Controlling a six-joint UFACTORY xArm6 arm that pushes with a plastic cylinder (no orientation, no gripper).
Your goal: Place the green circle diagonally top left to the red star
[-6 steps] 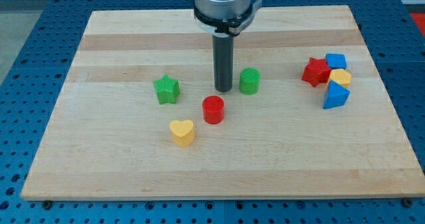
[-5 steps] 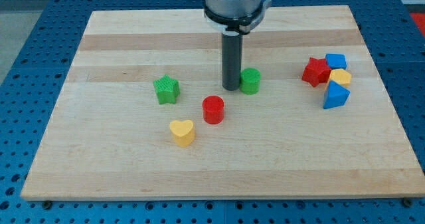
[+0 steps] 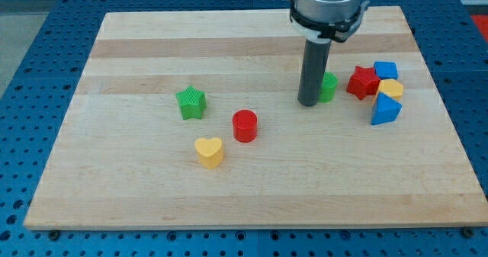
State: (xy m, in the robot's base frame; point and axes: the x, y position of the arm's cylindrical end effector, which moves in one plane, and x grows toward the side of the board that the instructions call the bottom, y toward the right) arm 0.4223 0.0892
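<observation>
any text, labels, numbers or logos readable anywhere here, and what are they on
None: no word, label, brand, number or sign can be read in this view.
The blocks, such as the green circle and red star, have plain faces.
The wooden board shows only grain.
My tip, at the view's left of the green circle, is unmarked, like the rod above it.

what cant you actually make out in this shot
- green circle: camera view, my rod covers its left part, so contact with my tip cannot be confirmed.
- yellow block: wedged between the blue blocks, shape unclear.
- upper blue block: partly behind the red star, shape uncertain.
- the arm above the rod: cut off by the view's top.
</observation>
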